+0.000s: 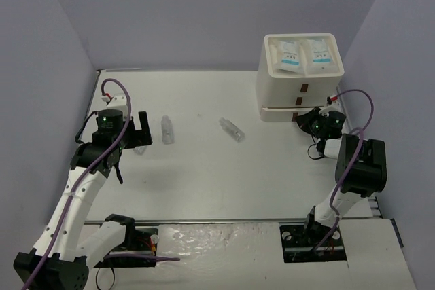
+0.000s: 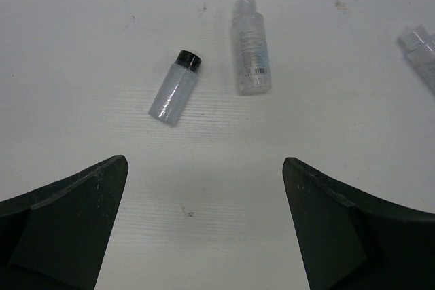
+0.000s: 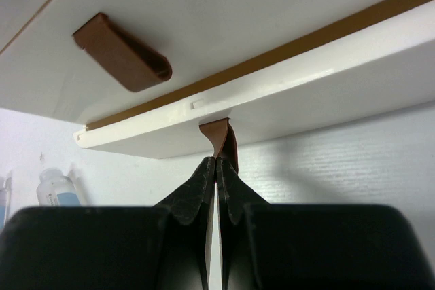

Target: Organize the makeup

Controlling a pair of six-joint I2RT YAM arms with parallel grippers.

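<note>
Two white sachets with blue print [image 1: 286, 54] [image 1: 319, 53] lie on top of the white drawer box [image 1: 279, 89]. Clear vials lie on the table: one with a black cap [image 2: 175, 87], a taller one [image 2: 251, 45] beside it, and another at mid-table [image 1: 232, 129]. My left gripper [image 2: 204, 162] hovers open just short of the black-capped vial, with nothing between its fingers. My right gripper [image 3: 217, 162] is shut on the brown handle [image 3: 221, 137] of the bottom drawer [image 3: 285, 93], which stands slightly out of the box.
A second brown handle [image 3: 122, 52] sits on the drawer above. A small bottle [image 3: 56, 188] lies left of the box in the right wrist view. Purple walls close in the table on the left, back and right.
</note>
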